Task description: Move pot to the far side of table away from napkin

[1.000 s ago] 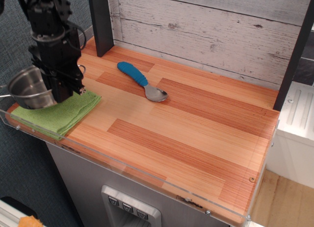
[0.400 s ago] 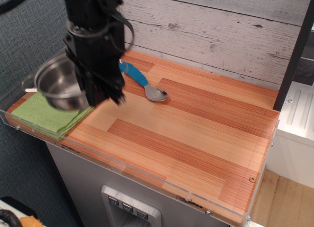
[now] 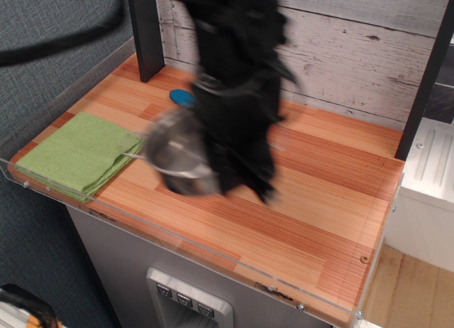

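The shiny steel pot [image 3: 177, 154] hangs blurred above the middle of the striped wooden table [image 3: 319, 200], held at its right rim by my black gripper [image 3: 227, 173], which is shut on it. The arm is motion-blurred and hides the fingertips. The green napkin [image 3: 79, 154] lies flat at the table's left front corner, apart from the pot.
A blue-handled spoon [image 3: 181, 97] lies behind the arm, mostly hidden. A clear acrylic rim [image 3: 213, 253] runs along the front edge. A dark post [image 3: 145, 33] stands at the back left, and a whitewashed plank wall [image 3: 355, 51] is behind.
The gripper has carried the pot up off the napkin and to the right, from the left edge to over the table's middle. The napkin is now fully uncovered.
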Tool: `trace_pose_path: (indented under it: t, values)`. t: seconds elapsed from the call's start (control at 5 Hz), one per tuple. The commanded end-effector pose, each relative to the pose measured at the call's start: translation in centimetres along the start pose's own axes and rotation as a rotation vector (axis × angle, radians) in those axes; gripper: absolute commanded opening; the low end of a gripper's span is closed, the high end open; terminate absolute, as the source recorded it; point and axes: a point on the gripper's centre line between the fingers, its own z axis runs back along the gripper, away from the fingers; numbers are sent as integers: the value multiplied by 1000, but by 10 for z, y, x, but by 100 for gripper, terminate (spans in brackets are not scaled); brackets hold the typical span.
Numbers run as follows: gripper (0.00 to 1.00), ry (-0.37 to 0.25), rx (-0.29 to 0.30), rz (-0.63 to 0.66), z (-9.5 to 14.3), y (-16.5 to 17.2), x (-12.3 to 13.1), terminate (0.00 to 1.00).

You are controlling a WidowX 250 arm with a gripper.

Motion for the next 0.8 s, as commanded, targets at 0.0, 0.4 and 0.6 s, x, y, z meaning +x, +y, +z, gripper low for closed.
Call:
trace_pose_path:
  t: [0.0,0.4,0.6]
  values:
    - [0,-46,-25,-134,-8,-32,29,0]
    - [0,-39,-59,-190,-29,-43,48,0]
    - [0,-37,-95,-192,-42,-46,54,0]
